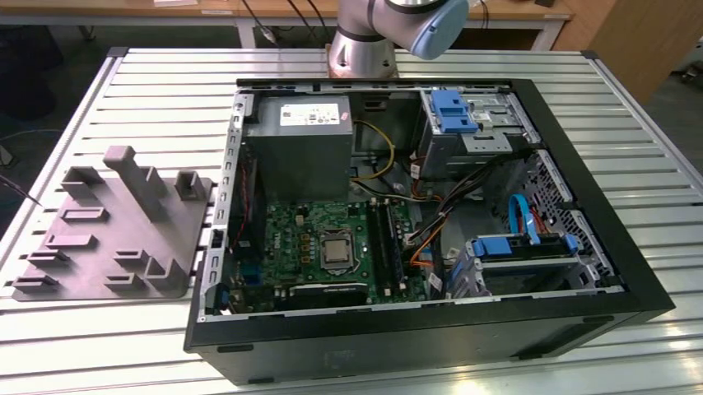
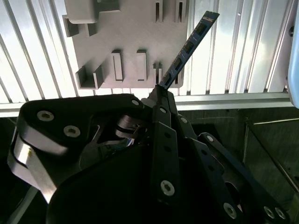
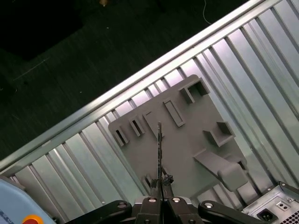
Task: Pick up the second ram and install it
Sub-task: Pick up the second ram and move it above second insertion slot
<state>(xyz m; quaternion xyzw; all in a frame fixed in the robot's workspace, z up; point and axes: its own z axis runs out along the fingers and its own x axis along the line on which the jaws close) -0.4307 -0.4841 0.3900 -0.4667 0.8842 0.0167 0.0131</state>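
Pincer (image 2: 160, 95) clamped on the second ram (image 2: 189, 46), stick jutting straight out, poised over grey fixture plate (image 2: 126, 37)

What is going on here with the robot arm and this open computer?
The arm's gripper is shut on the ram, gripping it by one end so that the stick points out over the gray holder on the slatted table. The open case lies beside the holder with its motherboard exposed. The ram is in the gripper, not yet in the case.
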